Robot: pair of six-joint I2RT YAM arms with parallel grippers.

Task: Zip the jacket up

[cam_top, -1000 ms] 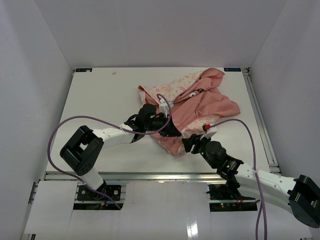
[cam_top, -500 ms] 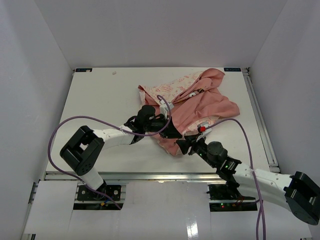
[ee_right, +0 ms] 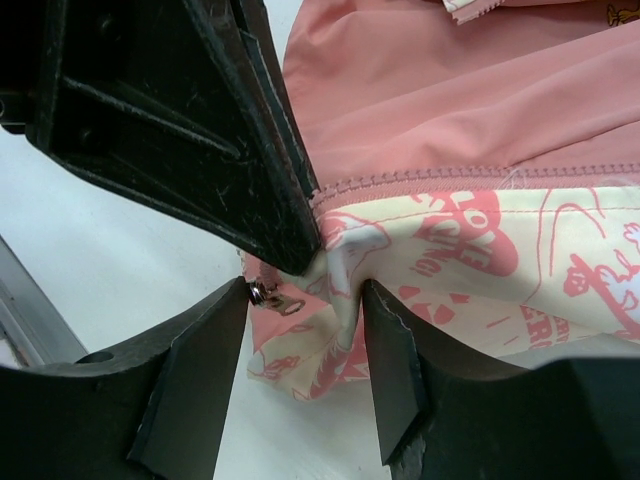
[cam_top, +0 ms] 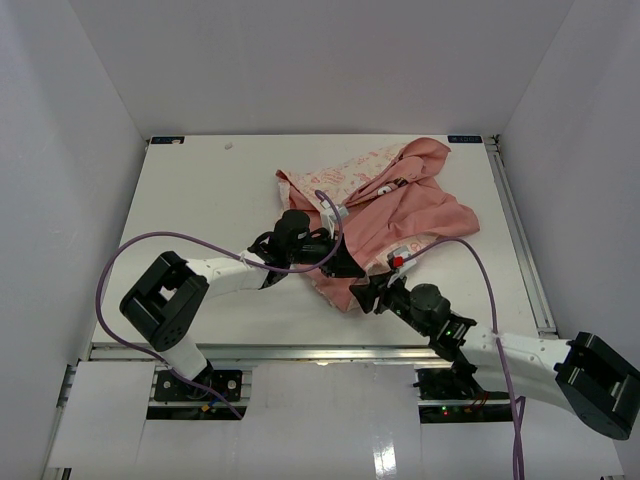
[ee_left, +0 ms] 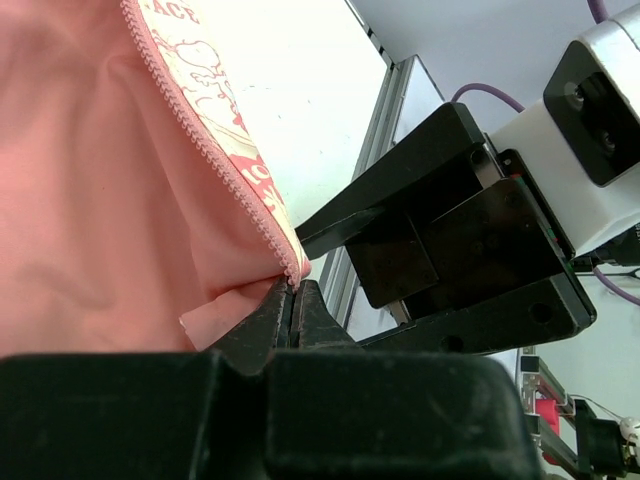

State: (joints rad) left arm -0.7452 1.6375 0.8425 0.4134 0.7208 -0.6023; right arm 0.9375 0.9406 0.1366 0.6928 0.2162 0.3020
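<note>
The jacket (cam_top: 400, 200) lies crumpled at the table's middle right, salmon lining up, cream printed fabric at its far left. My left gripper (cam_top: 348, 268) is at its near corner. In the left wrist view its jaws (ee_left: 292, 300) are shut on the bottom end of the pink zipper strip (ee_left: 215, 160). My right gripper (cam_top: 366, 293) is right beside it, open. In the right wrist view (ee_right: 305, 300) its fingers straddle the jacket's bottom corner (ee_right: 320, 340). A small metal zipper slider (ee_right: 265, 295) sits against its left finger. The left gripper's finger (ee_right: 200, 100) pinches the fabric just above.
The white table (cam_top: 200, 190) has a metal rail (cam_top: 520, 230) along its right edge and white walls around it. Purple cables (cam_top: 150, 245) loop over both arms. The right gripper's black body (ee_left: 450, 240) fills the right of the left wrist view.
</note>
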